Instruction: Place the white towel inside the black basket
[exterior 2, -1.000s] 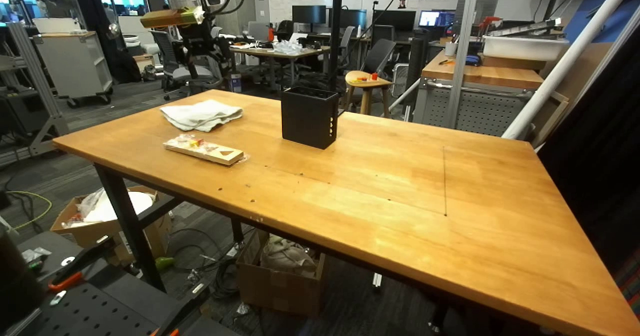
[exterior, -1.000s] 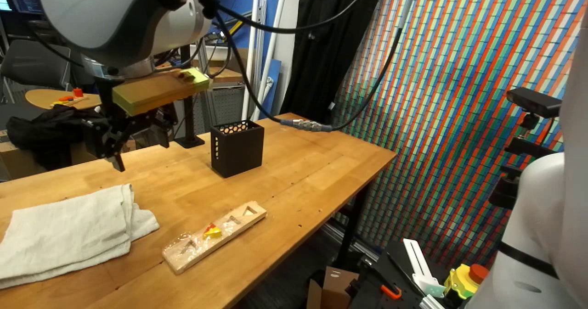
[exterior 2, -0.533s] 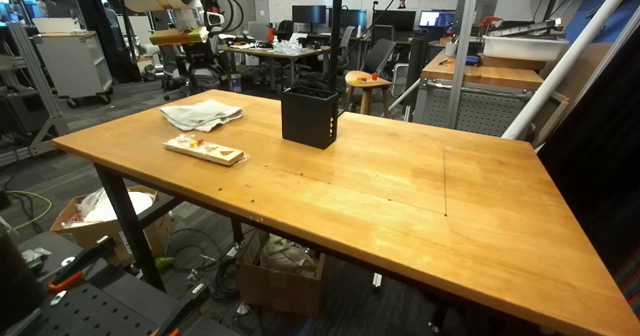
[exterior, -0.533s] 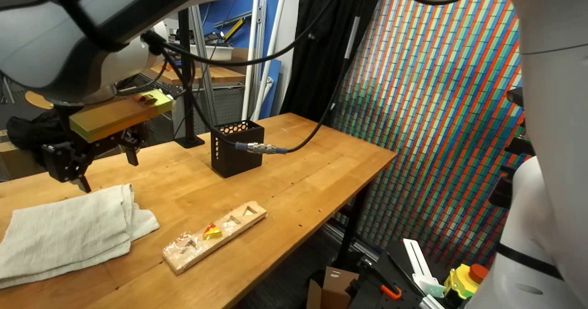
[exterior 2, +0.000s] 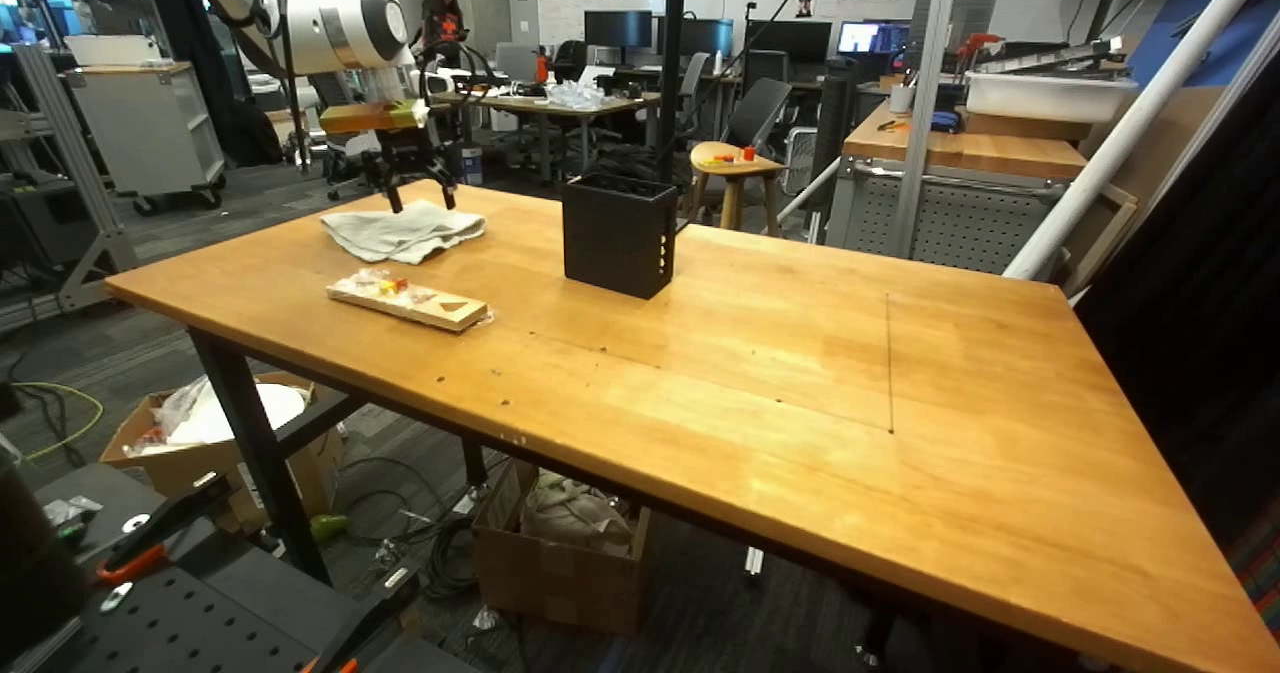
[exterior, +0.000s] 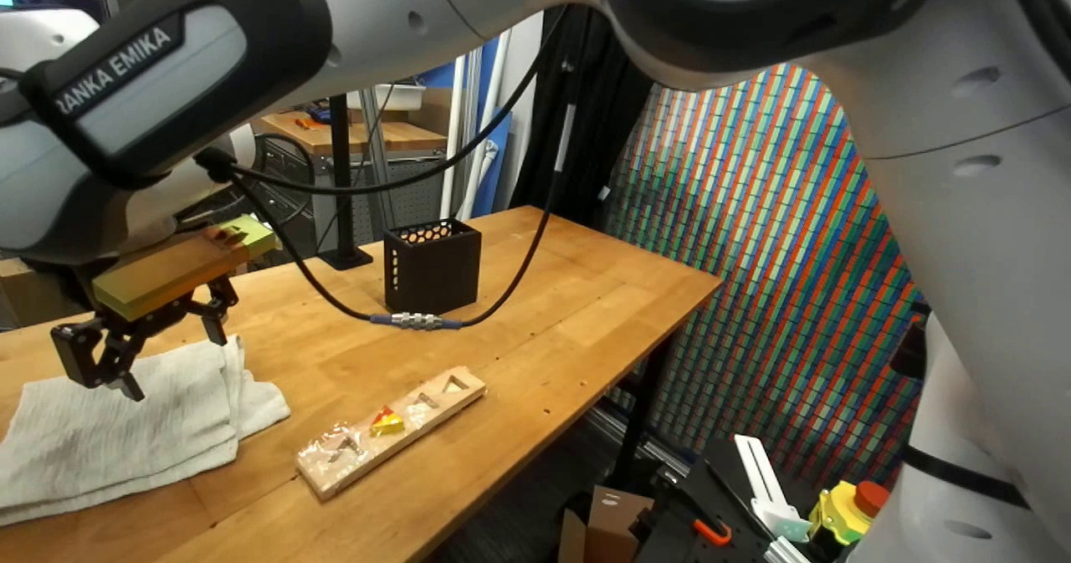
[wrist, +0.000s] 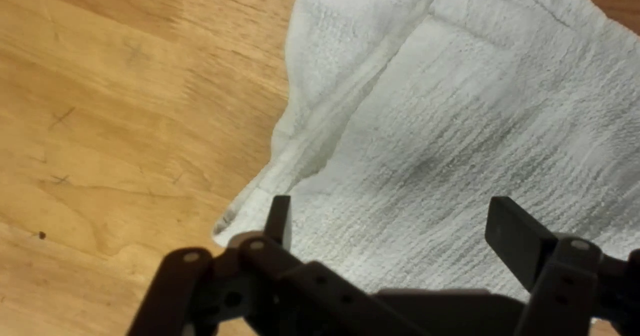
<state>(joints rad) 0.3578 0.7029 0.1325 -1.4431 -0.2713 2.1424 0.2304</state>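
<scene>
In an exterior view, my gripper (exterior: 174, 360) is hanging at the left of the frame, over the towel (exterior: 125, 436). The basket (exterior: 433, 274) is standing upright near the centre, well apart from the towel.

In an exterior view, the towel is lying folded on the table (exterior 2: 820, 353), left of centre; the basket, to its right, is hiding most of its inside from me.

In the wrist view, my 2 fingers (wrist: 277, 221) are standing wide apart at the bottom of the frame, released and grasping nothing; towel is showing between them, and I am not making out whether they are touching it. I am judging the reach nearly done; gripping, lifting, carrying and lowering into the basket are all remaining.
</scene>
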